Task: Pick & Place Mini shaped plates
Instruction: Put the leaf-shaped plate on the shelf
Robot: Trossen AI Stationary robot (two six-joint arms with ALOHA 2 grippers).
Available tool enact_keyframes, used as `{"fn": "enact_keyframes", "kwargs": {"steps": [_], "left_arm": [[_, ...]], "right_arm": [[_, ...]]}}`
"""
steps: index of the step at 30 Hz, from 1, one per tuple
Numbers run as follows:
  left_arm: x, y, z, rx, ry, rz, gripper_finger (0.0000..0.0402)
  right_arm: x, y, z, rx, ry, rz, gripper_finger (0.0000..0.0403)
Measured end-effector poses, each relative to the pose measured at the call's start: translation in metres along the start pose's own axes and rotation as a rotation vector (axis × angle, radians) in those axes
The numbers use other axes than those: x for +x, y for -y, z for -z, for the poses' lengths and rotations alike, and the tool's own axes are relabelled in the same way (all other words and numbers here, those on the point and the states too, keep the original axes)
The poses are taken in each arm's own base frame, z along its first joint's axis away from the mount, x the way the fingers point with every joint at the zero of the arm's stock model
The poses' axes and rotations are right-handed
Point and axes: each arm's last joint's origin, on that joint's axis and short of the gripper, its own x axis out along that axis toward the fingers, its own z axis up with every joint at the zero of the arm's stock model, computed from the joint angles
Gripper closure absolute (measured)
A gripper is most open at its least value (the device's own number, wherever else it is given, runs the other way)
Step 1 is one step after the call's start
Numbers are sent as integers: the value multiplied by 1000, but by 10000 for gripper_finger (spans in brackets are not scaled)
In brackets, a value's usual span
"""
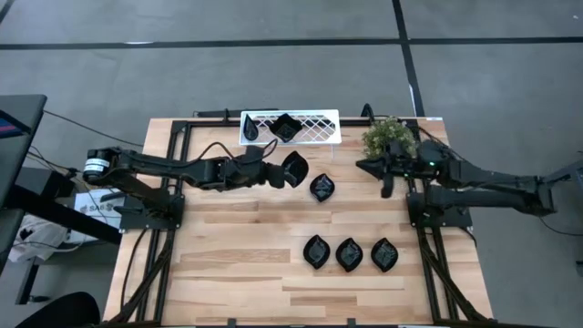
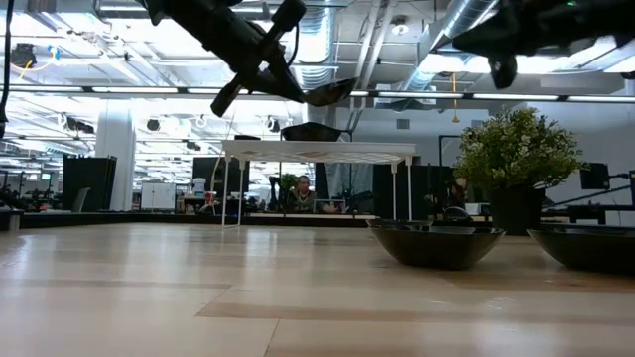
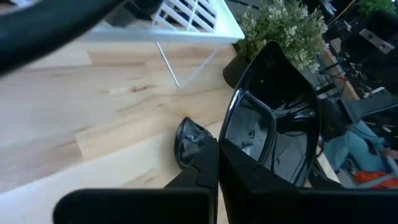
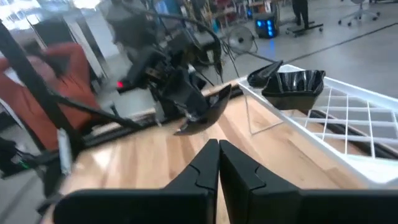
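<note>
1. My left tool (image 1: 278, 173) is clamped on a glossy black leaf-shaped plate (image 1: 294, 169), held clear above the wooden surface (image 1: 237, 264), near the white lattice tray (image 1: 314, 128).
2. Two black dishes sit on that tray.
3. Another plate (image 1: 322, 188) lies just beside the held one; three more (image 1: 349, 254) form a row on the surface.
4. My right tool (image 1: 386, 187) hangs closed and empty beside the potted plant (image 1: 390, 136).

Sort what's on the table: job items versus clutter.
Job:
- held plate, off the table in the shut left end effector
- two plates on tray
- lone plate
- row of three plates

Clutter or fixtures:
- white tray
- potted plant
- right end effector, shut, empty
</note>
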Motion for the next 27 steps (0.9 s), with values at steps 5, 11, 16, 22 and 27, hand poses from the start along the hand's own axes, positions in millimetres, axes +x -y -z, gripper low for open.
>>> {"fn": "enact_keyframes", "kwargs": {"steps": [5,11,16,22,27], "left_arm": [[0,-1,-2,41,44,-27,398],[0,-1,-4,90,75,-46,398],[0,-2,-4,121,97,-69,398],[0,-3,-6,218,143,-117,398],[0,-3,-7,247,171,-135,398]], "right_arm": [[23,-3,-18,-74,-98,83,376],[53,-7,-39,-146,-215,105,337],[74,-9,-56,-195,-265,106,317],[94,-12,-72,-196,-315,115,295],[113,-13,-77,-197,-389,122,273]]}}
